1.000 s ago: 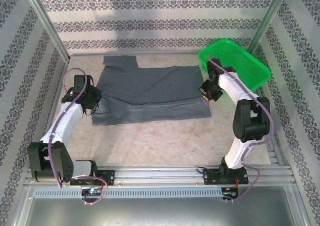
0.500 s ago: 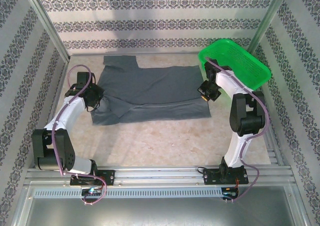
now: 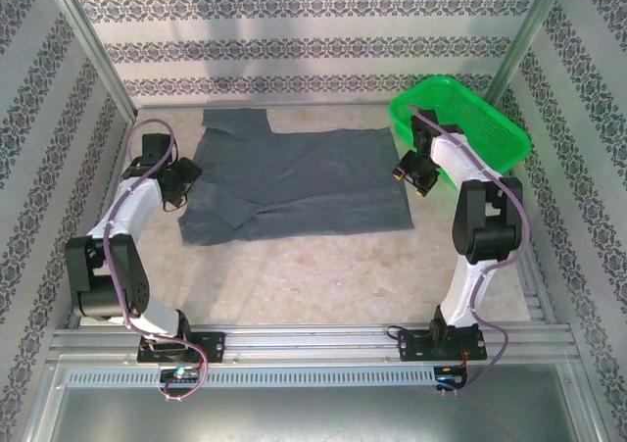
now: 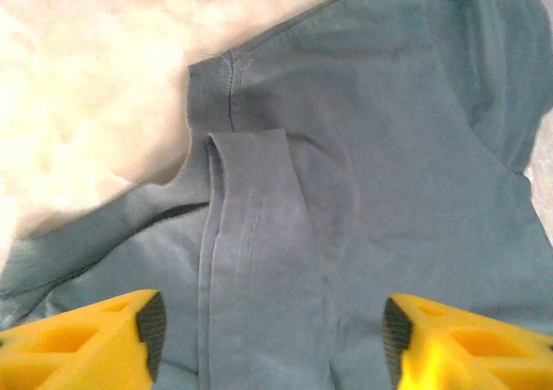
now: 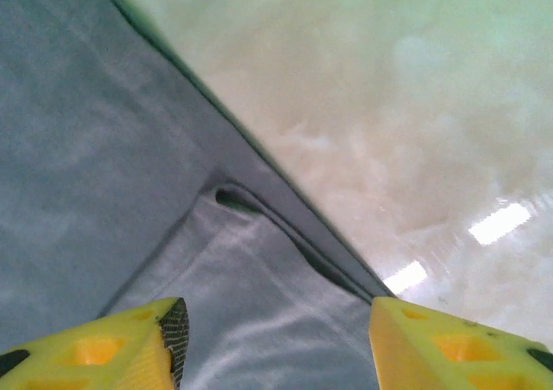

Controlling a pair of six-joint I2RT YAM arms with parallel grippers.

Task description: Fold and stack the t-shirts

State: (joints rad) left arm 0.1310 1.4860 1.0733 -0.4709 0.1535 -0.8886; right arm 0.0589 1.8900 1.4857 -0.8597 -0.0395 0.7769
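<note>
While open and empty, left tool (image 4: 272, 325) and right tool (image 5: 276, 321) above opposite edges of the t-shirt (image 3: 294, 182).

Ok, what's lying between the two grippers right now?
The grey t-shirt, partly folded on the table, spans the stretch from the left gripper to the right gripper, as the top external view shows.

Bright even light, table (image 5: 497, 224) glare (right wrist), soft blur
</note>
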